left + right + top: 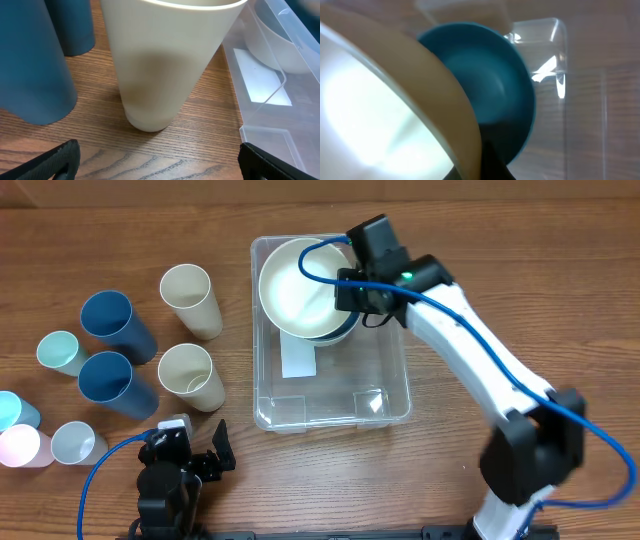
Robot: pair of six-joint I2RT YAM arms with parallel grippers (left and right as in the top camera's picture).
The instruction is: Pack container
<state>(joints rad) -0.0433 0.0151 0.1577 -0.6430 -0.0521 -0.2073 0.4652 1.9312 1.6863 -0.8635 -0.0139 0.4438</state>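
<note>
The clear container [330,424] lies mid-table, a white label [298,358] on its bottom. My right gripper [347,292] is shut on the rim of a cream bowl [295,290], held tilted over the container's far end. A blue bowl [343,333] shows just under it. In the right wrist view the cream bowl [395,100] fills the left, pinched at the gripper [481,165], with the blue bowl [490,80] and the container's corner [560,45] behind. My left gripper [205,465] is open and empty at the near edge, left of the container [280,115].
Left of the container stand two cream cups [190,300] [190,376], two dark blue cups [116,325] [116,384], and several small pale cups [62,352] near the left edge. The left wrist view faces a cream cup [160,60] close ahead, a blue cup [30,65] beside it.
</note>
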